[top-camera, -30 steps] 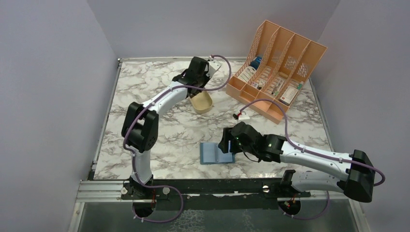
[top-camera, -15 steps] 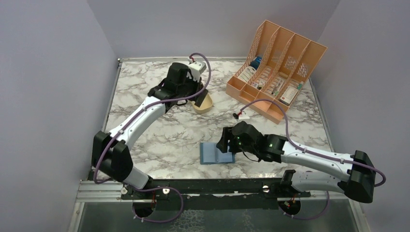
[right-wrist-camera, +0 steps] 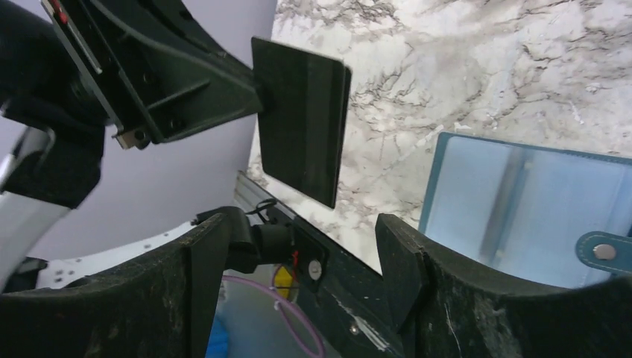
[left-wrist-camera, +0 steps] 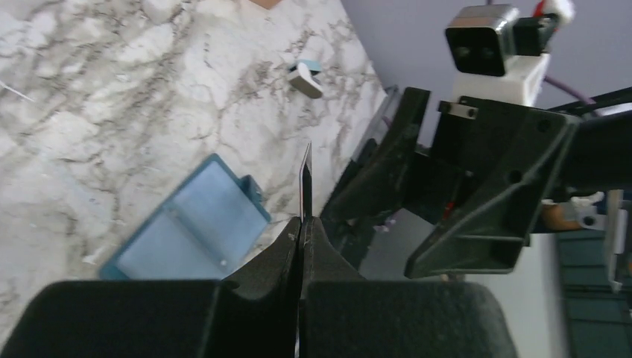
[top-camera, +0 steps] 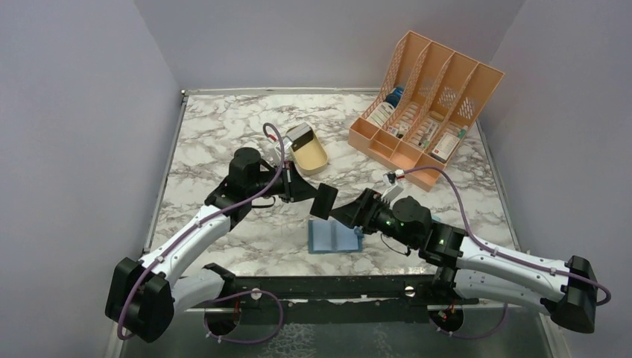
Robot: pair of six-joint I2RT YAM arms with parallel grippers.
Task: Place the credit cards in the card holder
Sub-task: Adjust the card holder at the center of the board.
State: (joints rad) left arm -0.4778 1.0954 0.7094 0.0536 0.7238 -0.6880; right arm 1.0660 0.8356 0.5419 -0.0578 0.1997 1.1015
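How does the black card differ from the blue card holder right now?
The card is black; the card holder is pale blue. The card is pinched in the air by the left gripper; the card holder lies open on the table. The card looks smaller than the card holder. Both are flat rectangles.

Robot lab cell: plain lilac walls around marble-print table

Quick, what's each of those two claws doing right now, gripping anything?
Left gripper: closed, pinching a thin black plastic card.
Right gripper: open, holding nothing.
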